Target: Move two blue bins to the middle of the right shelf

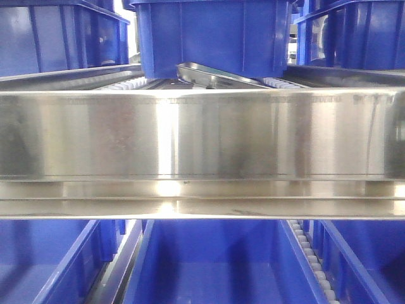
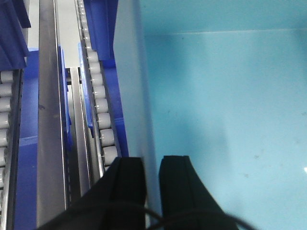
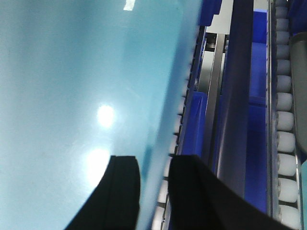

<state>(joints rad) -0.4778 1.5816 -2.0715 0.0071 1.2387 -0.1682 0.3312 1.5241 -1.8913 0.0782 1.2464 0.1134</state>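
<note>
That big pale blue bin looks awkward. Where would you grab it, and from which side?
By its thin upright side walls, one gripper on each, coming in over the open top. The pale blue bin looks too wide for one gripper, but each wall is slim enough to fit between the fingers, as the left gripper and right gripper straddle them here.
</note>
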